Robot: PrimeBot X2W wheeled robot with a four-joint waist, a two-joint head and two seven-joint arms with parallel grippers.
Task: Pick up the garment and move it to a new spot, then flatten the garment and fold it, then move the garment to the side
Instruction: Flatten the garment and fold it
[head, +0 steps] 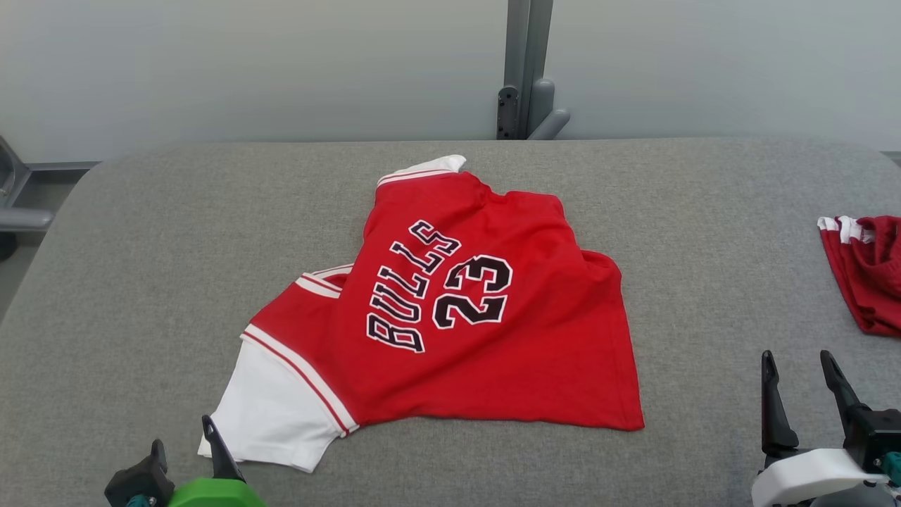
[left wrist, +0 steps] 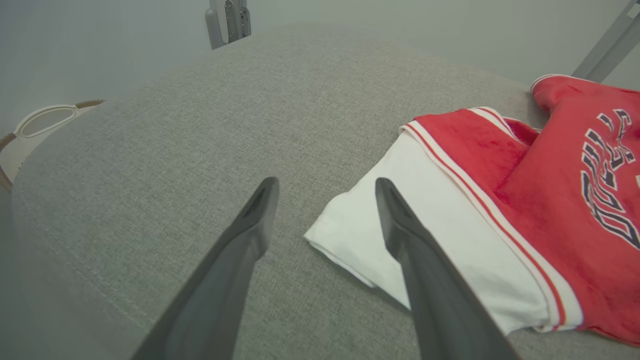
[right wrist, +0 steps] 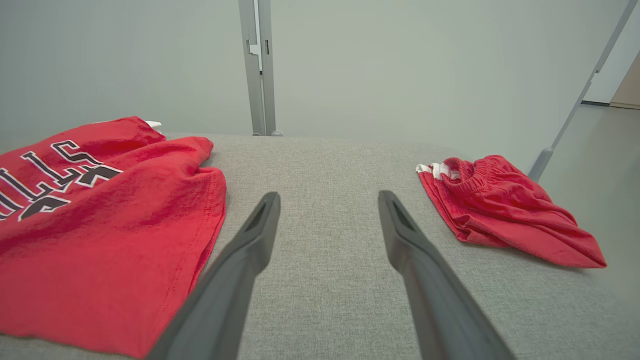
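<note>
The garment (head: 486, 331) is a red jersey with white sleeves and "BULLS 23" in black, lying print-up and askew on the grey padded table (head: 141, 282). One white sleeve (left wrist: 415, 235) points toward the near left corner. My left gripper (head: 183, 433) is open just at that sleeve's corner; in the left wrist view (left wrist: 326, 182) one finger (left wrist: 425, 270) lies over the white cloth and the other over bare table. My right gripper (head: 797, 358) is open near the front right, over bare table (right wrist: 328, 196), right of the garment's red hem (right wrist: 150, 260), holding nothing.
A second red garment with a white-trimmed waistband (head: 869, 274) lies bunched at the table's right edge (right wrist: 500, 210). A grey post (head: 524, 70) stands behind the far edge. A pale framed object (left wrist: 45, 120) sits beyond the table's left side.
</note>
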